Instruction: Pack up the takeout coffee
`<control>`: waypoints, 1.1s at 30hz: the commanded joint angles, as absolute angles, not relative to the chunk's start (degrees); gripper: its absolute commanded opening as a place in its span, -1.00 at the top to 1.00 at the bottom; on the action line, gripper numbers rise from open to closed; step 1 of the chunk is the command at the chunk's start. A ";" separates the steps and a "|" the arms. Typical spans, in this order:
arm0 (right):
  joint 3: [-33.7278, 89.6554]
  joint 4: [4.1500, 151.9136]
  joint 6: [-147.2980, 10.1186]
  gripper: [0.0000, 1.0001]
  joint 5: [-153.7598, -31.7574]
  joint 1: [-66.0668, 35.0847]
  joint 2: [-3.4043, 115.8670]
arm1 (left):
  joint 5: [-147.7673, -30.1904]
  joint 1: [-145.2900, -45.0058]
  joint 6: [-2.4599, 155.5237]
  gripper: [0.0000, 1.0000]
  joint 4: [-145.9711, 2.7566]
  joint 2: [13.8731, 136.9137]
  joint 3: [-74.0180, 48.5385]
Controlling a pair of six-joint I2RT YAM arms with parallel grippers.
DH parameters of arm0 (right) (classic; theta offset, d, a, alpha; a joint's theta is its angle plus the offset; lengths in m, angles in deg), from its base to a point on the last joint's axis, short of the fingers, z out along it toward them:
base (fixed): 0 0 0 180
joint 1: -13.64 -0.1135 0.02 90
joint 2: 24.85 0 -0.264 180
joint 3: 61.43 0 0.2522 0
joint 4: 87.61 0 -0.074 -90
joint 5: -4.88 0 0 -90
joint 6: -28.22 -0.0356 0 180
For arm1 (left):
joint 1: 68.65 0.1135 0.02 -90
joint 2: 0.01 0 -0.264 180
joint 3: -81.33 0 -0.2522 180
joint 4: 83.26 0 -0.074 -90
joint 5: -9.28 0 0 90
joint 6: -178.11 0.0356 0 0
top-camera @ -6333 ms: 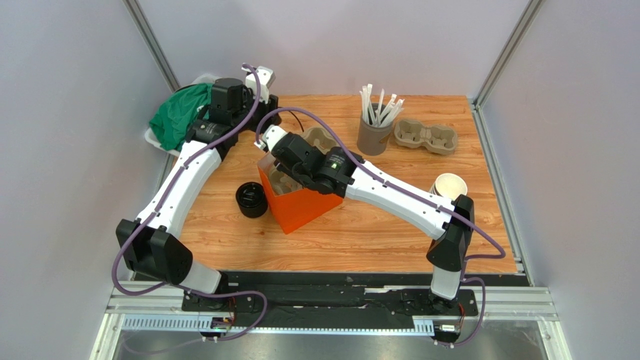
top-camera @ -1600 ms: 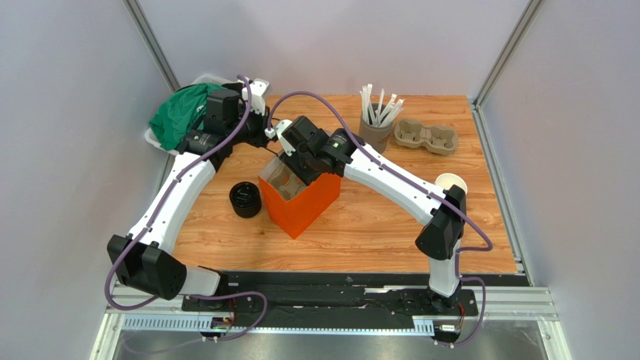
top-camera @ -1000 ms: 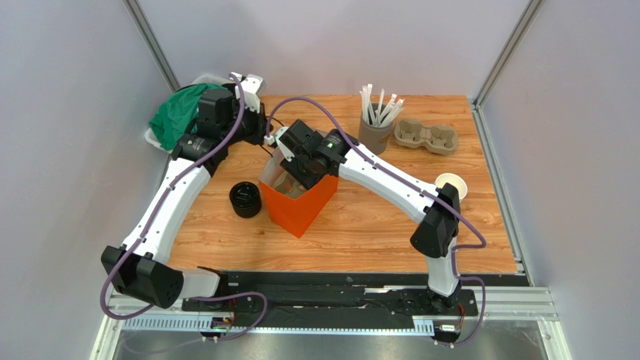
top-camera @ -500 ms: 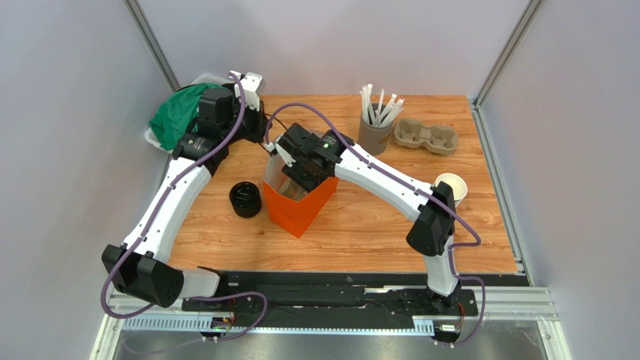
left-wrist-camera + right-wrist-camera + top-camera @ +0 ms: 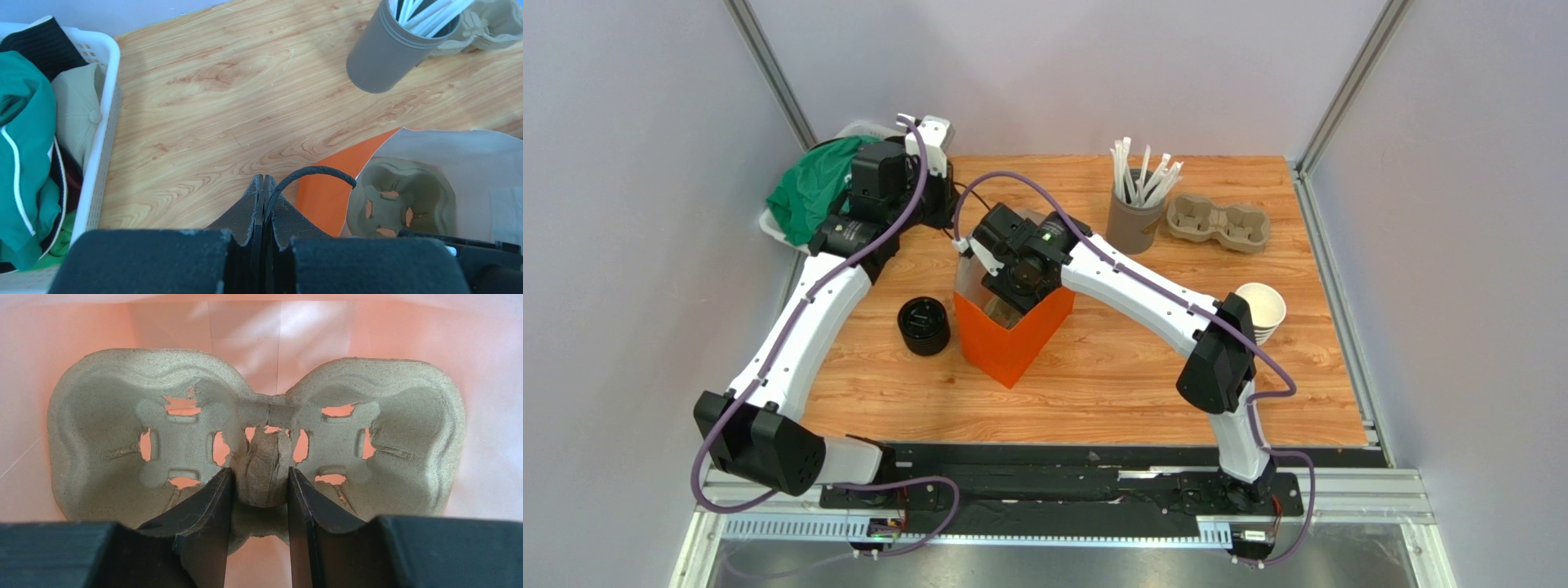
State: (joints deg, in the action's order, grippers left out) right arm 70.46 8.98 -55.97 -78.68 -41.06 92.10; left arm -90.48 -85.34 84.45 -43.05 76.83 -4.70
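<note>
An orange paper bag [image 5: 1020, 346] stands open at mid-table. My right gripper [image 5: 258, 478] reaches down into it, shut on the middle ridge of a grey pulp cup carrier [image 5: 116, 410] low inside the bag. My left gripper [image 5: 264, 179] sits at the bag's back-left corner, shut on the bag's black cord handle [image 5: 319, 171]. A black lid [image 5: 924, 326] lies on the table left of the bag. A stack of white paper cups stands at the right, partly behind my right arm's elbow.
A grey cup of white straws [image 5: 1133, 218] and a second pulp carrier [image 5: 1219, 223] stand at the back right. A white basket [image 5: 105, 116] of green and tan cloth sits at the back-left corner. Grey walls close in both sides.
My left gripper has closed onto the cord handle. My right gripper has sunk deeper into the bag with the carrier, and the bag's mouth has shifted slightly right.
</note>
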 commanded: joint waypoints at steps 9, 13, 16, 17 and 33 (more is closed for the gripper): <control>71.16 6.12 -54.92 0.47 -79.93 -41.21 93.89 | -84.85 -85.08 84.86 1.00 -48.76 78.12 -2.64; 71.25 5.59 -54.92 0.46 -79.76 -41.21 94.24 | -85.46 -85.08 84.60 1.00 -49.11 77.86 -2.91; 71.33 5.33 -54.83 0.46 -79.76 -41.21 94.51 | -85.81 -85.08 84.42 1.00 -49.38 77.60 -2.91; 71.33 5.24 -54.92 0.45 -79.67 -41.12 94.68 | -85.82 -85.08 84.42 1.00 -49.38 77.59 -2.91; 75.20 5.50 -53.87 -0.02 -78.35 -41.21 94.42 | -87.13 -85.08 83.63 1.00 -48.85 77.77 -2.82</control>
State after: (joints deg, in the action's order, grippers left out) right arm 72.38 6.01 -55.03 -79.10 -41.06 95.07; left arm -86.56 -85.36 84.47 -45.34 78.01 -4.70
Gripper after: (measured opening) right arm 0.494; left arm 0.010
